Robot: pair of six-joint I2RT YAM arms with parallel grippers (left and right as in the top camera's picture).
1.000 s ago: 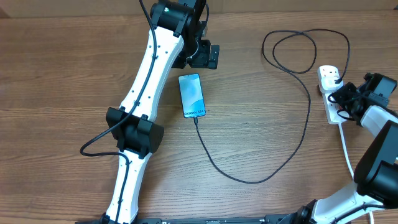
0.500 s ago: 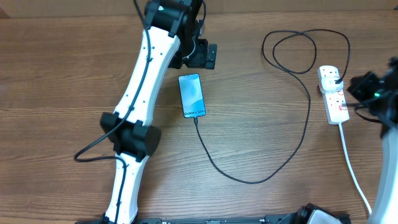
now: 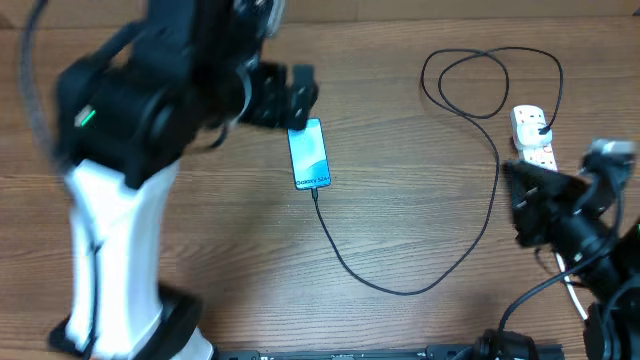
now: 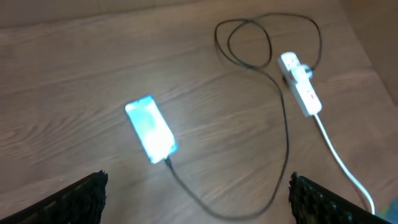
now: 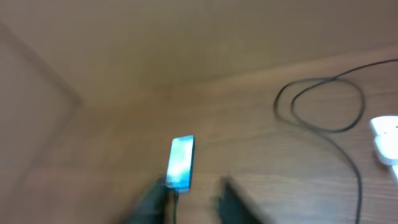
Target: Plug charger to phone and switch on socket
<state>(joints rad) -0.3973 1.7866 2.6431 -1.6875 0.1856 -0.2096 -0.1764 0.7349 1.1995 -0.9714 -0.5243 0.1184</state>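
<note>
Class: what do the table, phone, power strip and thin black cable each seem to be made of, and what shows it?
Table: wood or wood-look laminate, matte; brown grain lines.
Phone: glass front, probably; smooth lit screen.
Power strip: white plastic, likely; plain moulded body.
Cable: rubbery black sheath, seemingly; it lies in loose loops.

Soft, even light falls on the table, and the shadows are faint. From above, the left arm is a big smeared blur, and the right arm is blurry too. The phone glows bright. In the left wrist view its screen is washed out white. The right wrist view is fuzzy all over, and the cable looks soft.
</note>
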